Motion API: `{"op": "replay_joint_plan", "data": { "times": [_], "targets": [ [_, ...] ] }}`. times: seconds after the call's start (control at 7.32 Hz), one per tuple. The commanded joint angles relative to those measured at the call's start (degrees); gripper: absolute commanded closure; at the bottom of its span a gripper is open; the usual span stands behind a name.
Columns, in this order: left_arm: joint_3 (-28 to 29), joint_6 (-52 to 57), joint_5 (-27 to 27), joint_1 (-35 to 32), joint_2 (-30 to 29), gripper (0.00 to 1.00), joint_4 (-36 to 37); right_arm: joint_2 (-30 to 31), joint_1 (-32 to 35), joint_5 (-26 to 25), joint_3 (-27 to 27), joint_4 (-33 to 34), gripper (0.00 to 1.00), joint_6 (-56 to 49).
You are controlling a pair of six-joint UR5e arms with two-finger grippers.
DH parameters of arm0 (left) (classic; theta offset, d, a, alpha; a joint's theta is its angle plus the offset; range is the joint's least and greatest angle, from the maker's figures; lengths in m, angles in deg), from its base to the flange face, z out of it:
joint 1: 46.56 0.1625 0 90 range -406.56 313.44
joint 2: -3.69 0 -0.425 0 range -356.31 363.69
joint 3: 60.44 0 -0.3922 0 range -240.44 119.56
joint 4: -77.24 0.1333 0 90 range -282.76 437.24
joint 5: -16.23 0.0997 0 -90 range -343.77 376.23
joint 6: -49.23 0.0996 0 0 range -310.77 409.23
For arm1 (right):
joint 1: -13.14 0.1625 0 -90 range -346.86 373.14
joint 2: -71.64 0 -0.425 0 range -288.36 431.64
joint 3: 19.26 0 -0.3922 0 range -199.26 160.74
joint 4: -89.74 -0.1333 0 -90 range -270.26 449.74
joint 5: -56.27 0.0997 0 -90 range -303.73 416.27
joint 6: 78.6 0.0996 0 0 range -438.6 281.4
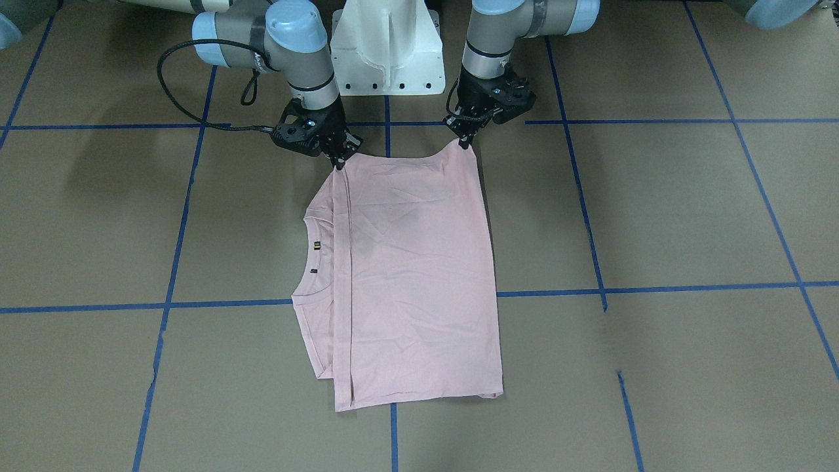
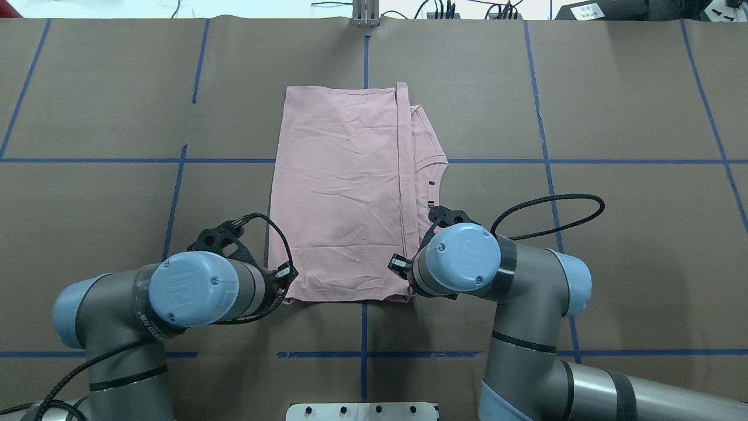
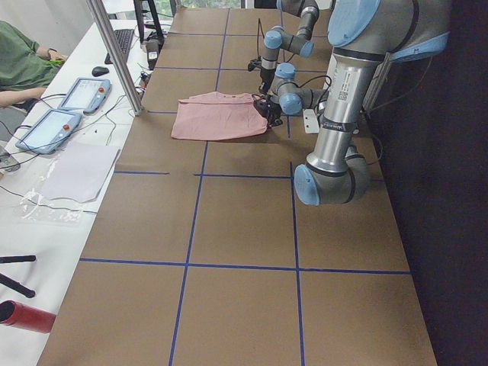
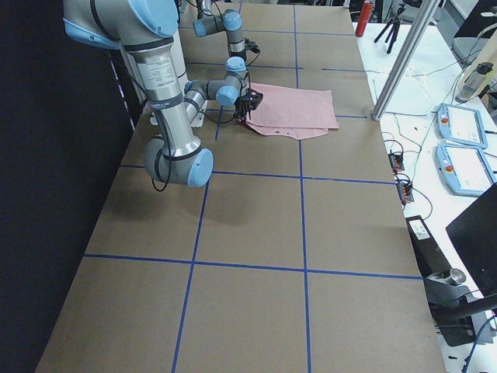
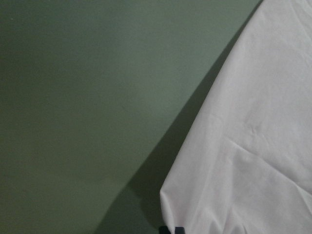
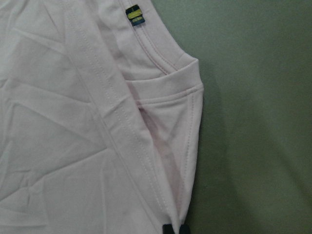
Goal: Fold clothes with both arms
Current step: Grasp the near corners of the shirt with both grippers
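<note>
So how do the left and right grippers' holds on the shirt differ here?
The left gripper pinches the shirt's plain corner; the right gripper pinches the corner on the collar side. By the left gripper the cloth is one smooth sheet; by the right gripper a stitched hem, the collar and a label lie layered. Both have jaws shut on the shirt's edge nearest the base.
</note>
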Motion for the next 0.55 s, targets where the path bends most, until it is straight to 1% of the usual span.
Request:
{"op": "replay_joint_plan", "data": {
  "times": [0.0,0.14,0.27,0.41],
  "targets": [
    [-3.1,-0.6,-0.7,2.4,0.2,1.00,1.1,3.4,-1.6,-0.1,-3.8,-0.2,1.00,-0.3],
    [-5.1,-0.9,-0.7,4.5,0.3,1.00,2.3,6.0,-3.0,-0.3,-7.2,-0.2,1.00,-0.4],
    [-7.0,-1.0,-0.7,7.3,0.2,1.00,5.1,7.8,-5.1,-0.5,-10.2,-0.2,1.00,-0.4],
    [-10.5,-1.0,-0.7,10.0,0.3,1.00,8.6,8.1,-6.6,-0.5,-12.1,-0.2,1.00,-0.4]
  ]
}}
